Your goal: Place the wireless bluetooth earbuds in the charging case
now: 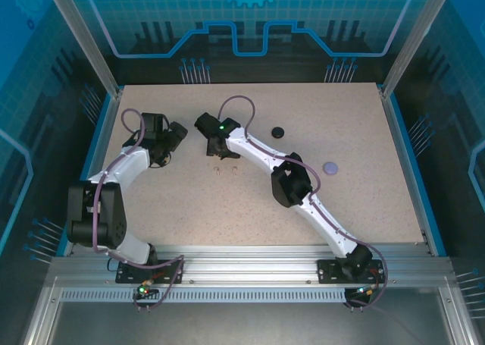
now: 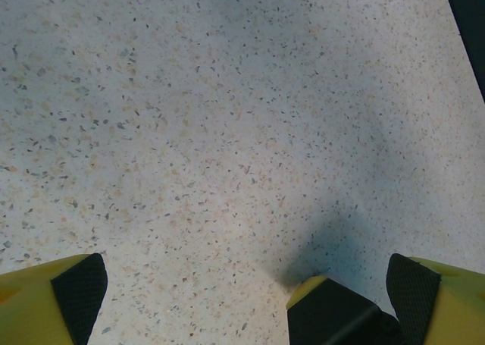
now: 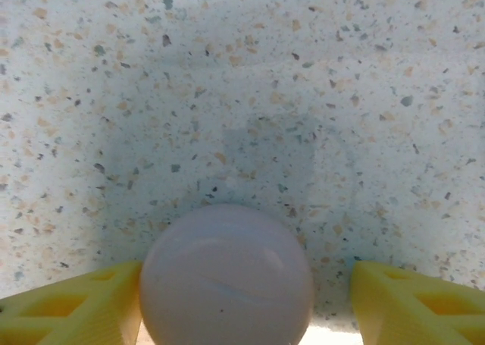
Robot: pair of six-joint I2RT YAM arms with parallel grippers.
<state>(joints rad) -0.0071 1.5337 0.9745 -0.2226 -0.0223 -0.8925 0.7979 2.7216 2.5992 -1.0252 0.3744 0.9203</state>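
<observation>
Top view: left end effector (image 1: 174, 136) and right end effector (image 1: 212, 142) are both out mid-counter (image 1: 250, 208), with two tiny pale earbuds (image 1: 217, 170) lying just on the near side of the right one.

Left wrist: fingers (image 2: 76, 288) spread wide, gripping nothing. There's a black block (image 2: 333, 318) by the right finger, can't tell what it is.

Right wrist: round pale case (image 3: 227, 277) sits between the fingers, touching the left one, with a small gap at the right.

A speckled table (image 1: 364, 201) inside a blue-walled enclosure (image 1: 436, 49).

matt speckled tabletop (image 1: 250, 201), smooth glossy round case (image 3: 227, 273), yellow fingers (image 3: 68, 307) perhaps plastic, textured black pads (image 2: 79, 288)
</observation>
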